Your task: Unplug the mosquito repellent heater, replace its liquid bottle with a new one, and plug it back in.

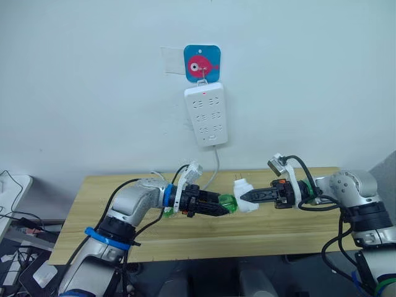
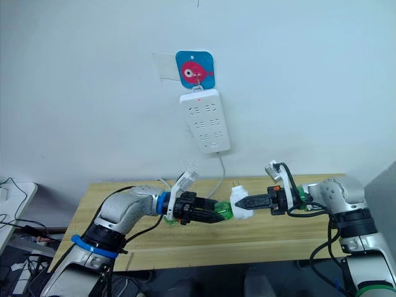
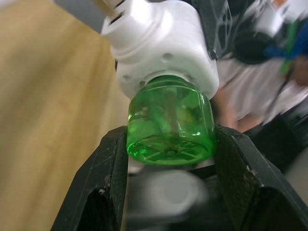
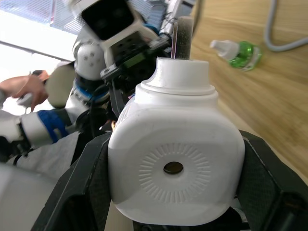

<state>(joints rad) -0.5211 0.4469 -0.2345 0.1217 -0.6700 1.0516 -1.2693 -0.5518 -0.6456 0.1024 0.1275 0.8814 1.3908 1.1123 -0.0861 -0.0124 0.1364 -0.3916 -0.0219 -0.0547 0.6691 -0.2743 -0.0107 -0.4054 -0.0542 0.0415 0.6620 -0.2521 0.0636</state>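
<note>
The white mosquito repellent heater [image 4: 175,163] hangs above the middle of the table with my right gripper [image 1: 246,197] shut on its sides. Its round vent disc faces the right wrist camera and its prongs [image 1: 237,179] point up. A green liquid bottle [image 3: 171,125] sits with its neck in the heater's underside. My left gripper [image 1: 224,204] is shut on this bottle, a black finger [image 3: 108,183] on each side. How far the bottle is screwed in is hidden. A second green bottle with a white cap [image 4: 239,52] lies on the table under my left arm.
A long white power strip [image 1: 207,114] hangs on the wall under a blue hook plate [image 1: 202,63], and its cable [image 1: 216,164] drops to the wooden table [image 1: 93,210]. A person's hand [image 4: 17,86] shows behind the robot.
</note>
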